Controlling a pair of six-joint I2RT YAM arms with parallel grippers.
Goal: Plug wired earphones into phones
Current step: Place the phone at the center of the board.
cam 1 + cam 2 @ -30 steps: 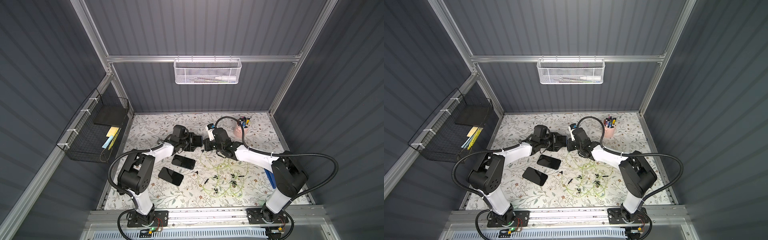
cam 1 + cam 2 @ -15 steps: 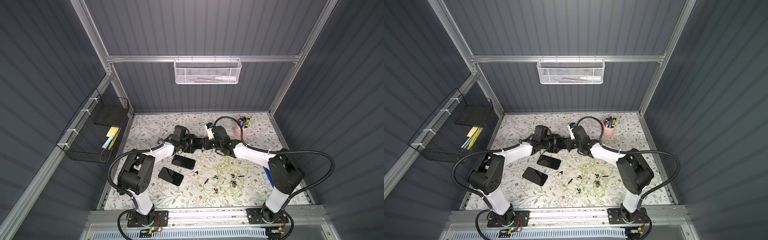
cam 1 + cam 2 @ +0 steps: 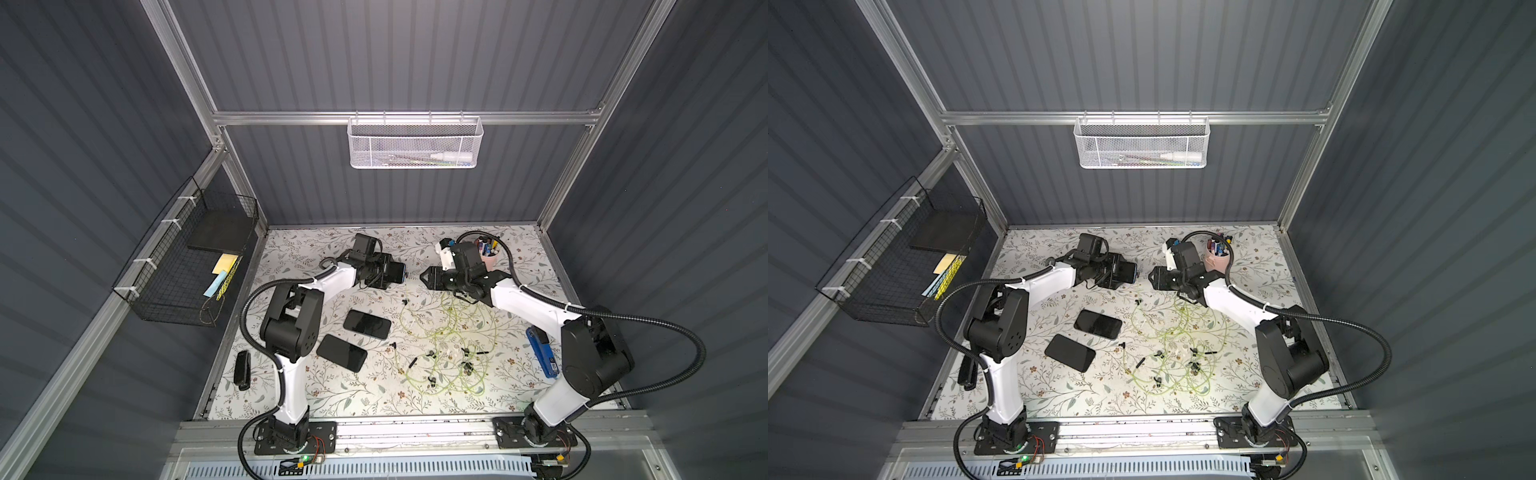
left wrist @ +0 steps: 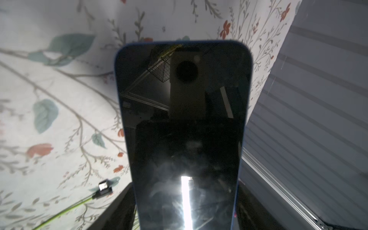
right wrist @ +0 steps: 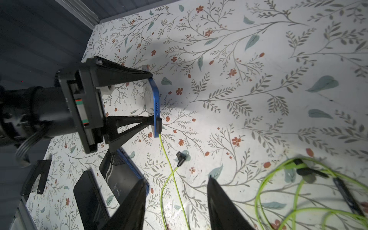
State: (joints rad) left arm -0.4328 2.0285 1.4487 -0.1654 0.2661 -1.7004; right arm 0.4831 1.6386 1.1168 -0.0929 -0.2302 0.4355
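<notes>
My left gripper (image 3: pixel 390 272) is shut on a blue-edged phone (image 5: pixel 155 103), holding it off the table by its long sides. A short black plug (image 5: pixel 158 124) sits in the phone's end edge, with a yellow-green cable hanging from it. My right gripper (image 5: pixel 176 180) is open just right of that phone, with nothing between its fingers. Two more phones (image 3: pixel 367 324) (image 3: pixel 341 352) lie flat on the floral table. The tangled earphones (image 3: pixel 449 345) lie right of them. In the left wrist view the held phone (image 4: pixel 183 119) fills the middle, and a loose plug (image 4: pixel 104 189) lies on the table.
A pink cup of pens (image 3: pixel 488 257) stands behind the right arm. A blue object (image 3: pixel 540 351) lies near the right edge. A black oblong device (image 3: pixel 242 370) lies on the table at left. A wire basket (image 3: pixel 187 266) hangs on the left wall, a white mesh basket (image 3: pixel 415 143) on the back wall.
My right gripper has opened, let go of the plug at the held phone's edge, and drawn back to the right. The left gripper and its phone have moved a little.
</notes>
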